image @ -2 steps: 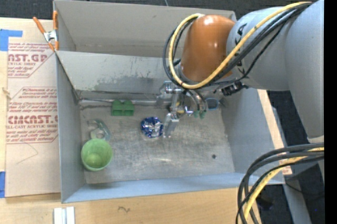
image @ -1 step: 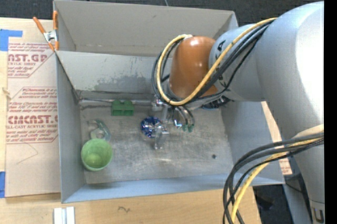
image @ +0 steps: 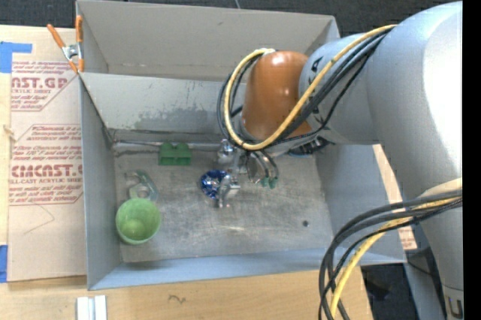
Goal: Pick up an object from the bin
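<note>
Blue little trinket in the middle of the bin looks light, hard, probably slippery. You'd want to pinch across its narrowest part. Can't tell if your pincer beside it is clenched or released.

The gripper hangs low mid-bin, against a small blue thing; a green cup lies well apart

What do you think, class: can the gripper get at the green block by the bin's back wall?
Probably yes. The green block lies alone on the bin floor near the gripper, with bare metal between them. The blue thing sits beside the gripper, off that path.
</note>
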Controlling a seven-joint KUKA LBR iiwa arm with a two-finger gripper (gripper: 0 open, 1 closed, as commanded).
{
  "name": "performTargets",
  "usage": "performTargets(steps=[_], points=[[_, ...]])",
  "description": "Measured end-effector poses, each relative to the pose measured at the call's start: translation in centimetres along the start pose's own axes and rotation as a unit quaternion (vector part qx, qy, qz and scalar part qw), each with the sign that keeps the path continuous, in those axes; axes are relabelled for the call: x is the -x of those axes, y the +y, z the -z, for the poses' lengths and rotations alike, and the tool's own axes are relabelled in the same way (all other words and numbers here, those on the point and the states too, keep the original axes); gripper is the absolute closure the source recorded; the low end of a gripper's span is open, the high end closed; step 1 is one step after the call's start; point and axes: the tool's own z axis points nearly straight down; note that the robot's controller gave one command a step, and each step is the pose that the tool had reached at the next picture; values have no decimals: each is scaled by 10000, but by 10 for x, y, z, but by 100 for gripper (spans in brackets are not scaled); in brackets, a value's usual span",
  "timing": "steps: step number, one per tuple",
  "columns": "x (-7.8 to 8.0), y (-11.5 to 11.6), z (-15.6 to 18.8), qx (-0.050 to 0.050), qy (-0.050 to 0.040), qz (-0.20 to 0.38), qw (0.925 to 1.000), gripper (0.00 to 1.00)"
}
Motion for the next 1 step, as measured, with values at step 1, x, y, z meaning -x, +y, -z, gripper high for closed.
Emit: performTargets(steps=[1], points=[[-22,-60,187,-16,-32,1650,9863,100]])
